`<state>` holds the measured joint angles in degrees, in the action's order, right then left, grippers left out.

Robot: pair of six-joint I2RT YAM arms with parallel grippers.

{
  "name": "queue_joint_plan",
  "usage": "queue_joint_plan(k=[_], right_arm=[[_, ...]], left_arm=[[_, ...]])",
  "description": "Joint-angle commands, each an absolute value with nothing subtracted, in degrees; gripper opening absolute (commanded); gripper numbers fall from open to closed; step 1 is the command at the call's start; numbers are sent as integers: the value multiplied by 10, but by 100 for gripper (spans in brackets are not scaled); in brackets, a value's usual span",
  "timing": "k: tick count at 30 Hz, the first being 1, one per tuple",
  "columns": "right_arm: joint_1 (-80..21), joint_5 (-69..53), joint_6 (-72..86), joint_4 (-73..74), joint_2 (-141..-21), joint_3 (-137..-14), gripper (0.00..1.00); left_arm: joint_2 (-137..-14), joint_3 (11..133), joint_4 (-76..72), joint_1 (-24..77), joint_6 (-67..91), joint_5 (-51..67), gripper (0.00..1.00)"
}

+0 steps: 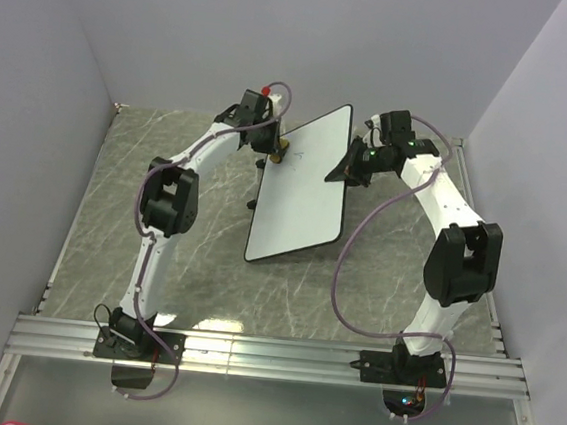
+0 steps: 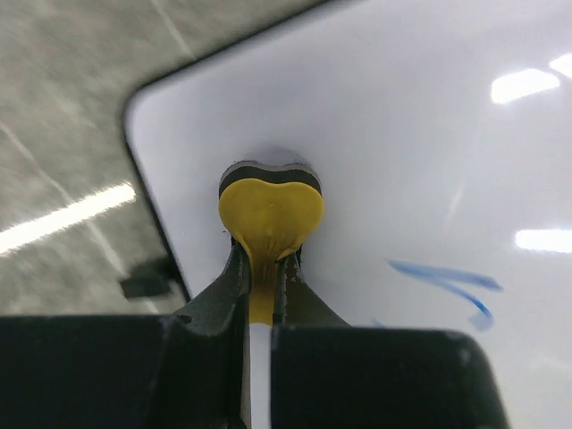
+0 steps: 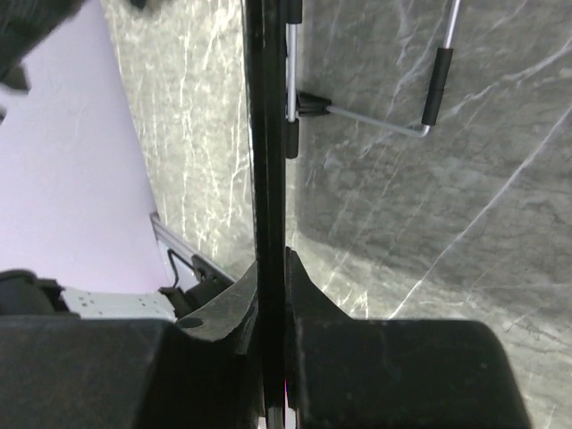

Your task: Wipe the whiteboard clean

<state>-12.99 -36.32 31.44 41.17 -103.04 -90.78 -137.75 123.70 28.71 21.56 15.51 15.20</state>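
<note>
- Grey marbled tabletop (image 1: 113, 206), pale walls on three sides, aluminium rail (image 1: 270, 352) along the near edge with both arm bases bolted on.
- Whiteboard (image 1: 301, 189) mid-table between the two arms, tilted rather than flat, long axis running near to far; white face, thin black rim, rounded corners.
- Left arm (image 1: 163, 211) reaching in from the board's left side, right arm (image 1: 456, 249) curving in from its right.
- Right gripper (image 3: 271, 264): closed tight on the board's right rim, fingers either side of the black edge, no gap visible.
- Left gripper (image 2: 264, 268): pinched nearly together on the stem of a yellow eraser (image 2: 270, 214), only a narrow slot between the fingers.
- Eraser heart-shaped, dark pad layer turned to the board, set against the white face close to a rounded corner.
- Wire stand (image 3: 384, 116) with black sleeves seen behind the board in the right wrist view.
- Blue scribble (image 2: 447, 281) on the board face just beside the eraser, apart from it.
</note>
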Motion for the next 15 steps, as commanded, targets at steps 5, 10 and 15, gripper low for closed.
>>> queue_joint_plan(k=[5, 10, 15], right_arm=[[-211, -405, 255, 509, -1109, -898, 0], [-211, -407, 257, 501, -1109, -896, 0], [-212, -412, 258, 498, -1109, -891, 0]], left_arm=[[-1270, 1177, 386, 336, 144, 338, 0], [-1231, 1179, 388, 372, 155, 370, 0], [-1266, 1214, 383, 363, 191, 275, 0]])
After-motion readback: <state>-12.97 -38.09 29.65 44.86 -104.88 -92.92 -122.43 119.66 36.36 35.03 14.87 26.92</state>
